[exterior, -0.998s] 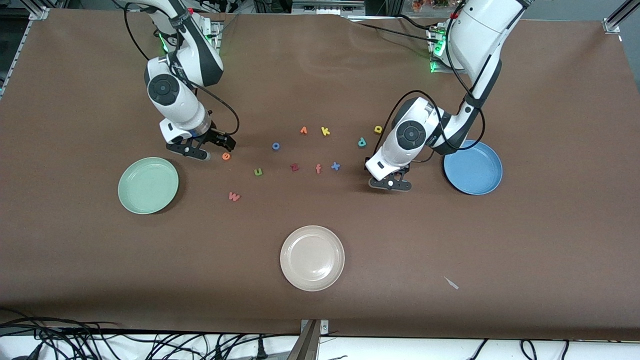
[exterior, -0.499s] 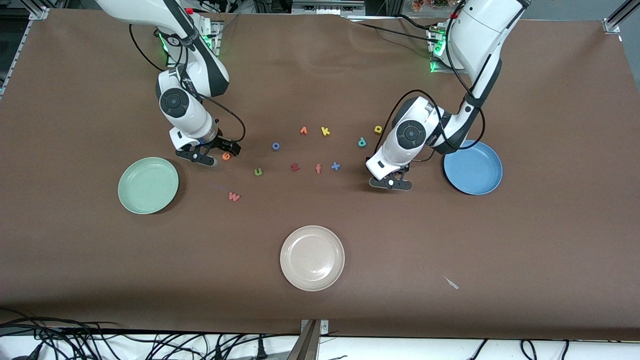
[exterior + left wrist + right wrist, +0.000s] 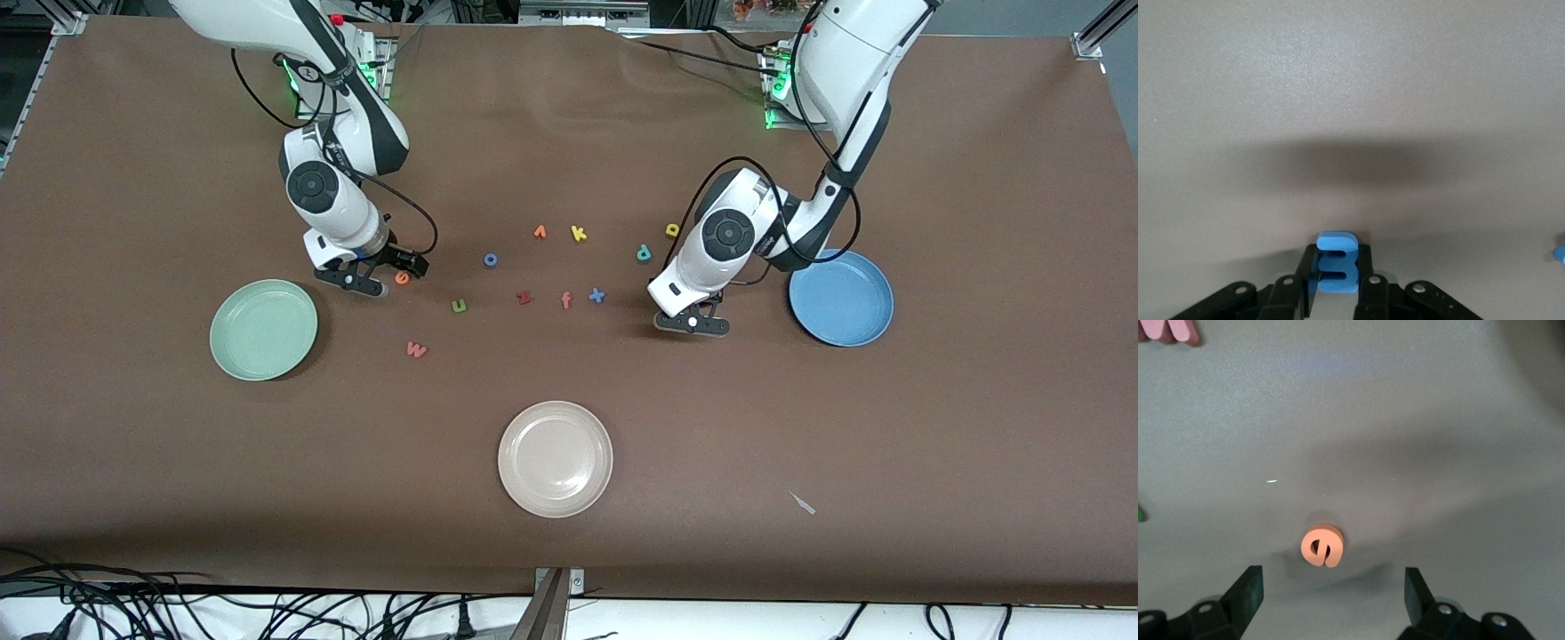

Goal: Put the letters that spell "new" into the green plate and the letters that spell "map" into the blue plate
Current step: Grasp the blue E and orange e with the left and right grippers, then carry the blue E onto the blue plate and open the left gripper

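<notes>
Left claw (image 3: 1337,293) around blue "m" (image 3: 1335,261), letter's base hidden.

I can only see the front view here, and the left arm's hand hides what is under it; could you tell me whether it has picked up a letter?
Observer: Yes. The left gripper is shut on the blue letter m, as the left wrist view shows.
Operator: Thank you. Is that letter standing or lying flat?
Observer: It lies flat between the fingers, its face toward the wrist camera.
Operator: And is the right hand gripping the orange letter?
Observer: Not yet. The right gripper is open, with the orange letter e lying flat on the table between its fingers, touching neither.
</notes>
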Robot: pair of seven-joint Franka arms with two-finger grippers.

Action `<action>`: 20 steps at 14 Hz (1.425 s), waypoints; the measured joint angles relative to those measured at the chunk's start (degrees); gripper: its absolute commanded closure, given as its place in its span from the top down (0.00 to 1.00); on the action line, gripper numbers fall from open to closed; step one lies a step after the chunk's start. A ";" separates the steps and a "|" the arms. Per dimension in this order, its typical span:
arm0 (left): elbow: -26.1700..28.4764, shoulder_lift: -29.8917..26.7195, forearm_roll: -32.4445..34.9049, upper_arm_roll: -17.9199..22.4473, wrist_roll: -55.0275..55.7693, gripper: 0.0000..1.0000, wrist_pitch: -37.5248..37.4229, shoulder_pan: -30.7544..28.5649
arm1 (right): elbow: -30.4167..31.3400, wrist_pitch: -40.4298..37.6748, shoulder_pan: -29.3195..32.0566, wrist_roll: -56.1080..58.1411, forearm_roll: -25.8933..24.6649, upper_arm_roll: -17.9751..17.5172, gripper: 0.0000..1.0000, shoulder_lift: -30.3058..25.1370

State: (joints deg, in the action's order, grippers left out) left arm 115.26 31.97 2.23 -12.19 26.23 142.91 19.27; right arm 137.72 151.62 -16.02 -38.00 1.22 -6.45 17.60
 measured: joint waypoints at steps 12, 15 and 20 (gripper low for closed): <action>-1.12 -11.93 0.03 0.84 -12.63 0.15 -20.55 -8.97 | -1.85 1.09 0.28 -0.02 0.00 0.39 0.74 2.50; -0.48 -12.00 0.49 1.05 -21.60 0.18 -21.82 -14.45 | -1.89 1.09 0.28 -0.02 0.00 0.39 0.65 2.62; 0.60 -9.37 9.52 1.20 -29.15 0.18 -21.79 -21.23 | -2.07 1.16 0.25 -0.01 0.00 0.39 0.53 2.81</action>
State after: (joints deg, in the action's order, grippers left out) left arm 115.86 22.60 11.75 -10.99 -2.91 121.13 -1.96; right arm 135.66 152.78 -15.77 -38.01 1.22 -6.06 20.40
